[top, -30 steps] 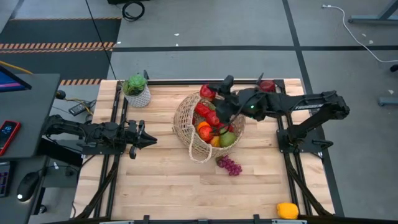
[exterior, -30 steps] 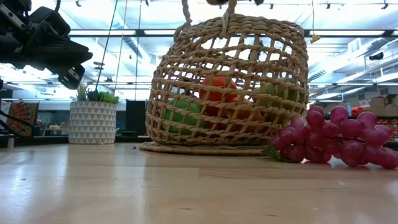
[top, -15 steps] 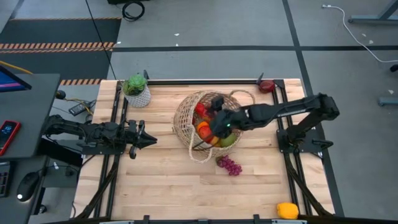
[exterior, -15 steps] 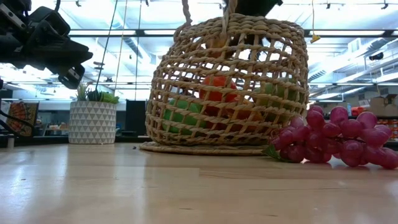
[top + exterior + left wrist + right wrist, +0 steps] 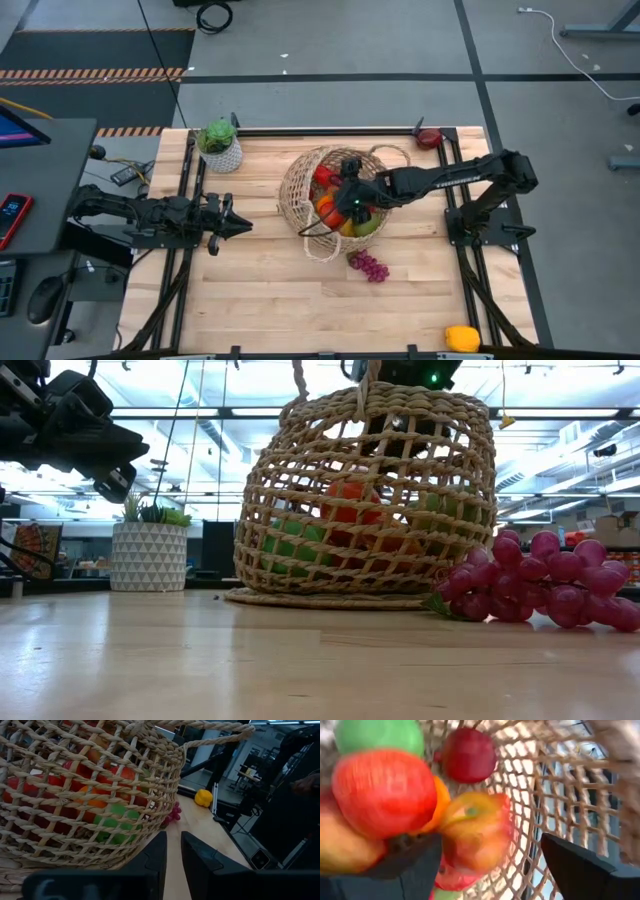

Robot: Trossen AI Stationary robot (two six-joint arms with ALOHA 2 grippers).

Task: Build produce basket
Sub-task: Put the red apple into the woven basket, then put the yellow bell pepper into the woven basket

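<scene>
Since a second ago the right hand (image 5: 345, 197) has been lowered into the basket (image 5: 300, 195) mid-worktop, fingers spread, nothing held (produce (image 5: 385, 790) below); withdrawal could snag wicker, tipping it.

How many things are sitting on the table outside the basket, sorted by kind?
Purple grape bunch: 1
Yellow pepper: 1
Red fruit at the far corner: 1
Potted plant: 1
Total outside the basket: 4
</scene>
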